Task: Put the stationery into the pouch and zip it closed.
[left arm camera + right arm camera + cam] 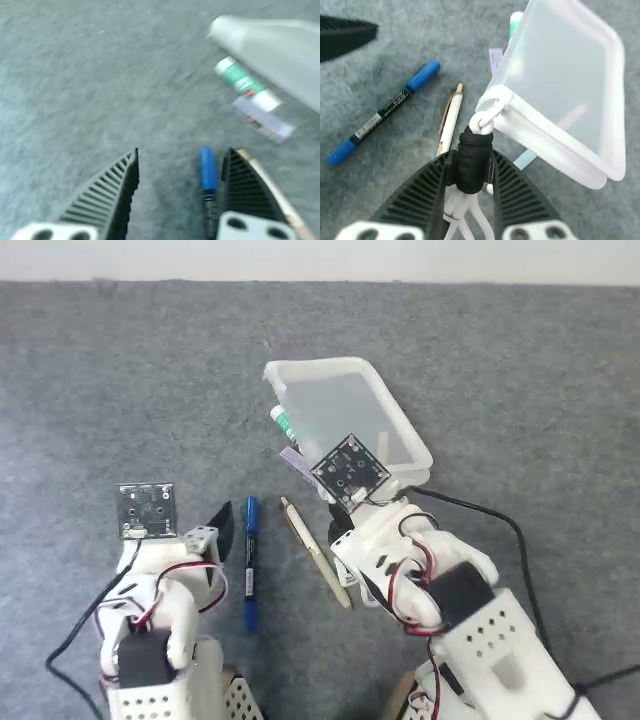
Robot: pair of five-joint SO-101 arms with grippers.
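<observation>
The translucent white pouch (345,415) lies at the table's middle. My right gripper (470,159) is shut on the black tie around a bundled white cable, which has a loop (487,112) sticking up in front of the pouch's corner (565,90). A blue pen (250,560) and a beige pen (315,552) lie side by side on the cloth between the arms. A green-and-white tube (283,425) and a small clear packet (293,460) lie against the pouch's left edge. My left gripper (180,167) is open above the cloth, with the blue pen's cap (208,167) close to one finger (245,190).
Grey felt (120,390) covers the whole table, with open room to the left and behind the pouch. The right arm's cable (500,525) trails across the cloth on the right. The left gripper's black finger (345,30) shows in the right wrist view.
</observation>
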